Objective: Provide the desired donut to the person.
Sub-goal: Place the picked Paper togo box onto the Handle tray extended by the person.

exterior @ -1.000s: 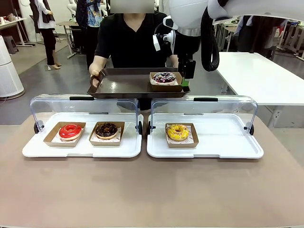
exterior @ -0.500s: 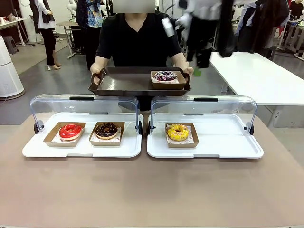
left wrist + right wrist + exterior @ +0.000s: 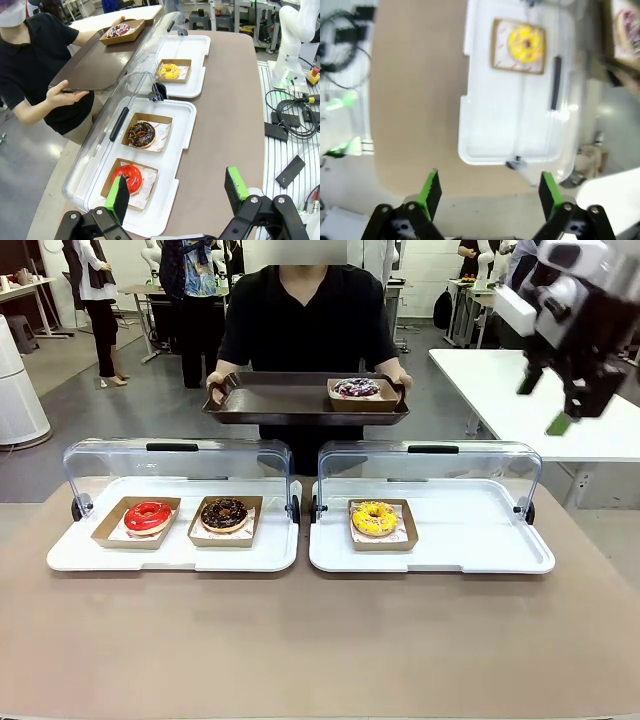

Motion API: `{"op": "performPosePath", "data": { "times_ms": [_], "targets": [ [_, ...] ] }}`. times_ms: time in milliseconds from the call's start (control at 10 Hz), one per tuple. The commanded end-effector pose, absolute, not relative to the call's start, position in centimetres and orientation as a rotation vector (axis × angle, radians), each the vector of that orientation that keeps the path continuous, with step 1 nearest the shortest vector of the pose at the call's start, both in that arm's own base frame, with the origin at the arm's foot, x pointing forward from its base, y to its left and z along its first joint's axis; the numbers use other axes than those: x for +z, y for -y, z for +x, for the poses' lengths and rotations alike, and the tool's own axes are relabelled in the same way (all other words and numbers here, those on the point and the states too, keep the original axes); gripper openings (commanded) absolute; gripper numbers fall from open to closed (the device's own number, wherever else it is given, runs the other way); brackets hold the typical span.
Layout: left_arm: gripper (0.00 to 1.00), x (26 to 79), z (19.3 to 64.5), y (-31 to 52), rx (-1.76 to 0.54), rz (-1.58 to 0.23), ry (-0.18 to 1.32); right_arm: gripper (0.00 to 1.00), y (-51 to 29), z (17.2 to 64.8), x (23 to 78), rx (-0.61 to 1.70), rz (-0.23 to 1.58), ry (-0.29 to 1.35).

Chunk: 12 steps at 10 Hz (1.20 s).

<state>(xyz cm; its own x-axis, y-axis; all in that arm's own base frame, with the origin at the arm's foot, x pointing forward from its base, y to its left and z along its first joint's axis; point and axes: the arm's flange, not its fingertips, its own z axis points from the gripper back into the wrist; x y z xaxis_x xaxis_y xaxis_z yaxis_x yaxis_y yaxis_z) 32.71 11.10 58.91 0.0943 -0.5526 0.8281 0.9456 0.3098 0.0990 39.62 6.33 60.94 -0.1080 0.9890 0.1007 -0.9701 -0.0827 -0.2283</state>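
- The right fingers (image 3: 558, 424) are spread wide and hold nothing. They hang high in the air at the right side, blurred, well apart from the tray (image 3: 270, 400).
- The left fingers (image 3: 120, 196) are also spread wide and empty. They are above the left end of the bench (image 3: 300, 640), near the left case (image 3: 150, 562).
- The left case has its clear lid raised. Inside it, a red donut (image 3: 148, 515) and a brown donut (image 3: 224, 513) lie side by side, each in its own carton and not touching.
- The right case (image 3: 480, 562) also has its lid raised. A yellow donut (image 3: 375, 518) lies in a carton in its left half.
- The donut (image 3: 356, 388), with dark purple icing, lies in a carton (image 3: 360, 404) on the tray, at the tray's right end.
- The person (image 3: 305, 320) stands at the far side of the bench and holds the tray level, above and behind the cases. One hand (image 3: 217, 382) grips the left end, and the other hand (image 3: 401, 380) is just beside the carton.
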Motion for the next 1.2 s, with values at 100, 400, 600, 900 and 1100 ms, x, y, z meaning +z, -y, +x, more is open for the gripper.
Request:
{"op": "performPosePath", "data": {
  "times_ms": [100, 400, 600, 900, 1100],
  "targets": [
    [1.0, 59.0, 32.7, -11.1, -1.195, -0.543, 0.915, 1.0, -4.5, 39.4, 58.1, 1.614, -0.059, 0.335],
    [1.0, 59.0, 32.7, -11.1, -1.195, -0.543, 0.915, 1.0, -4.1, 39.2, 58.2, 1.618, -0.062, 0.273],
    [1.0, 59.0, 32.7, -11.1, -1.195, -0.543, 0.915, 1.0, -4.1, 39.2, 58.2, 1.618, -0.062, 0.273],
    [1.0, 59.0, 32.7, -11.1, -1.195, -0.543, 0.915, 1.0, -2.7, 40.5, 57.8, 1.586, 0.109, 0.342],
    [1.0, 59.0, 32.7, -11.1, -1.195, -0.543, 0.915, 1.0, 0.8, 42.1, 57.2, 1.489, 0.375, 0.495]
  ]
}}
